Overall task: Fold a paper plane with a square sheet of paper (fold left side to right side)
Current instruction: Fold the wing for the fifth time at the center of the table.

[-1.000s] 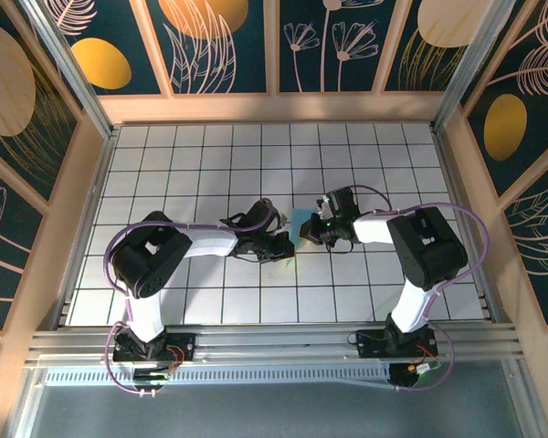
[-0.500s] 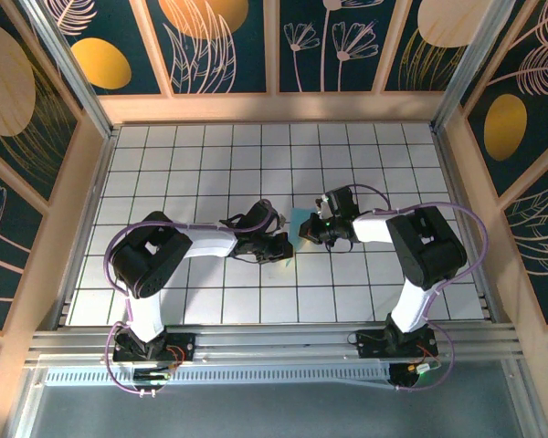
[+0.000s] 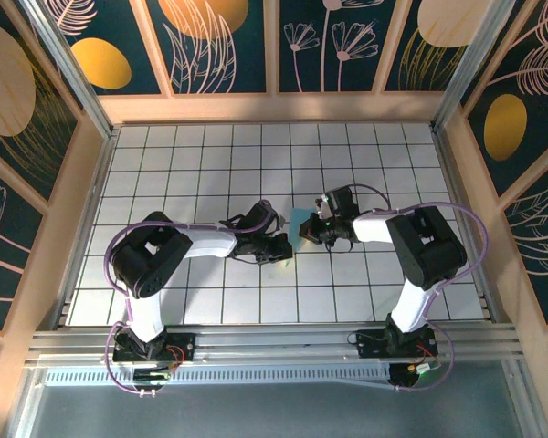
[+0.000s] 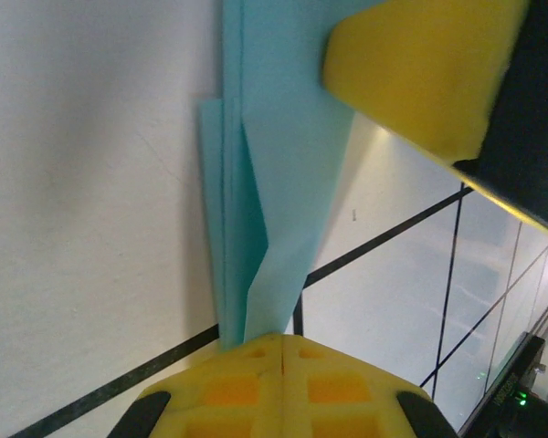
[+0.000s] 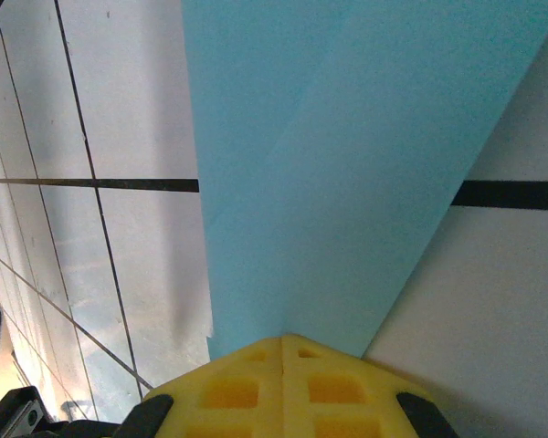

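- The left tool (image 3: 279, 248) sits just left of the middle of the overhead view, low over the white gridded counter (image 3: 201, 164). Its jaws are closed.
- The right tool (image 3: 307, 231) sits just right of the middle, facing the left one. Its jaws are closed too.
- The sheet of paper (image 3: 298, 220) lies flat on the counter between the two tools, a small light-cyan patch mostly covered by them.
- In the left wrist view the sheet of paper (image 4: 288, 164) is a folded shape with layered edges along its left side. It runs from the top of the frame and narrows down to the closed yellow tips of the left tool (image 4: 283, 345) at the bottom.
- At the upper right of that view another yellow pad (image 4: 420, 64) rests over the paper.
- In the right wrist view the sheet of paper (image 5: 347, 155) fills the upper middle with a slanting crease, tapering to the closed tips of the right tool (image 5: 283, 345).
- Both tools' tips touch the paper; I cannot tell whether either pinches it.
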### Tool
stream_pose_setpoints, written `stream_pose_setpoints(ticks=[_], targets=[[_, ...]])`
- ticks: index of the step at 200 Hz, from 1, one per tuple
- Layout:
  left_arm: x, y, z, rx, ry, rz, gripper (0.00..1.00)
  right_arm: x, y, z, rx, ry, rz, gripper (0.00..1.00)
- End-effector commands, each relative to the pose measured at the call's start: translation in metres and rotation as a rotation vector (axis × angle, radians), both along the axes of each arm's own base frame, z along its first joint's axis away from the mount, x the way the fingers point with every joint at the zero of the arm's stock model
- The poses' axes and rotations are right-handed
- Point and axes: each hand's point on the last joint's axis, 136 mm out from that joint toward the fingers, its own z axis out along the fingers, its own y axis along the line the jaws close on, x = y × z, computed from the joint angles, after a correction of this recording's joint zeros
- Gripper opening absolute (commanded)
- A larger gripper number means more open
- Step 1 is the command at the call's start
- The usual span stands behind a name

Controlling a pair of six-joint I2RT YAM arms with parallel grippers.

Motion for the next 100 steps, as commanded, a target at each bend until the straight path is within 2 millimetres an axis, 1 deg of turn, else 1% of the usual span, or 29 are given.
stream_pose_setpoints(ticks=[1,38,100], targets=[[-0.013,0.016,-0.024,0.093,0.044,0.002,0.00,-0.026,-0.028,-0.048,-0.193,0.120,-0.022,0.00],[-0.019,0.013,-0.027,0.108,0.048,-0.016,0.00,-0.026,-0.028,-0.047,-0.197,0.120,-0.019,0.00],[-0.029,0.019,-0.032,0.163,0.045,-0.033,0.00,-0.024,-0.027,-0.048,-0.199,0.122,-0.014,0.00]])
